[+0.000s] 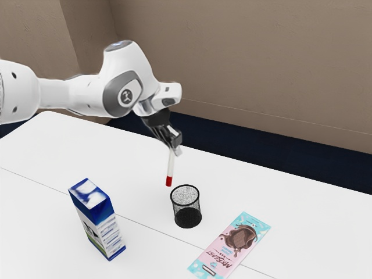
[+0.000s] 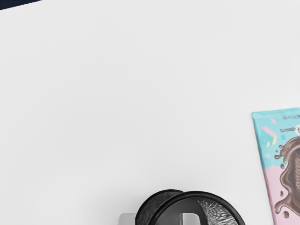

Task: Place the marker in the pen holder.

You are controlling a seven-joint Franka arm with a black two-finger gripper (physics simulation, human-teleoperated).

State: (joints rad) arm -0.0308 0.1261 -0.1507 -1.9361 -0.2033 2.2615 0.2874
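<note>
In the exterior view, the pincer (image 1: 175, 149) grips the marker (image 1: 170, 165) by its upper part, red end down, above and toward the exterior view's left of the pen holder (image 1: 187, 210). Likely light, stiff, slightly slippery; that high hold suits lowering.

In the wrist view, the chocolate bar (image 2: 283, 168) lies apart from the pen holder.

- Marker (image 1: 170, 164): upper end hidden
- Pen holder (image 1: 188, 219), chocolate bar (image 1: 239, 236): cut off by the wrist view's edges
- Carton (image 1: 97, 219): side print too small to read
- Arm (image 1: 55, 94): cut off at the exterior view's left
</note>
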